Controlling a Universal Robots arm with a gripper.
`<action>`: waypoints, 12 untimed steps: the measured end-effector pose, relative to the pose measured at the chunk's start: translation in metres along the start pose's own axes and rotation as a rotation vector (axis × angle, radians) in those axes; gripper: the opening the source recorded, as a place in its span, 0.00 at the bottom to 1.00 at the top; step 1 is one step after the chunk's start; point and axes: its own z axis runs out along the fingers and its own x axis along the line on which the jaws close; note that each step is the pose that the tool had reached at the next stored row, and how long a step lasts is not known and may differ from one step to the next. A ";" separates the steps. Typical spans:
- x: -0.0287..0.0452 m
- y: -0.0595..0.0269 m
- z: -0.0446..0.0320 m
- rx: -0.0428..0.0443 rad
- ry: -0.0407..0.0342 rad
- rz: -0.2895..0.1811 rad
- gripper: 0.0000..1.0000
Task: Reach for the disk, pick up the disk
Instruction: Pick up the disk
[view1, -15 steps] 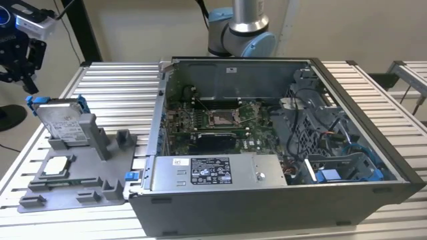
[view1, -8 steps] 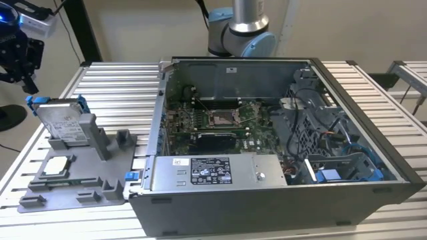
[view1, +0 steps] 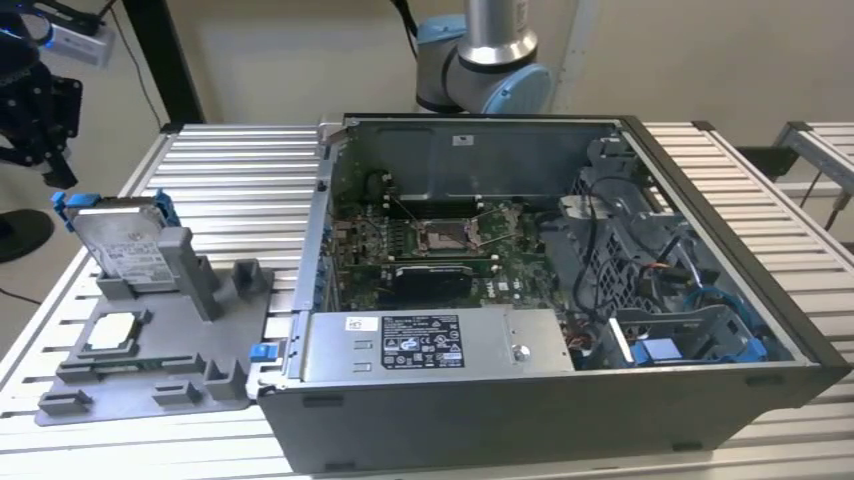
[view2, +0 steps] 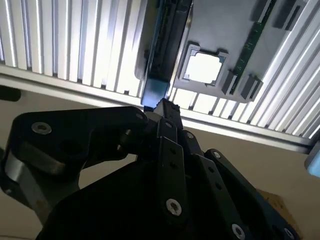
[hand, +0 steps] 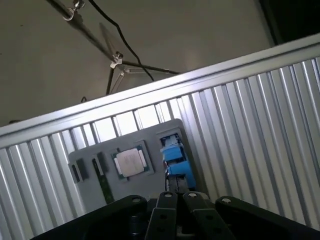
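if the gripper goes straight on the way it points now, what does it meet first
Probably the disk: in the second wrist view its blue-bracketed edge lies straight ahead of the gripper. The exterior view shows a gap between them; how wide is unclear.

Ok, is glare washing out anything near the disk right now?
Second wrist view: the chip is blown out white, the table slats glare, and the disk is a dark edge-on shape. First wrist view: softer light, the disk's blue bracket shows true colour. Exterior view: even lighting, no harsh shadows on the disk.
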 end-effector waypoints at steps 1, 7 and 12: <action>0.0000 0.0000 0.0000 0.0001 0.0007 -0.019 0.00; -0.0005 -0.0013 0.0003 0.0003 0.0021 -0.052 0.00; -0.0007 -0.0026 0.0014 0.0006 0.0033 -0.093 0.00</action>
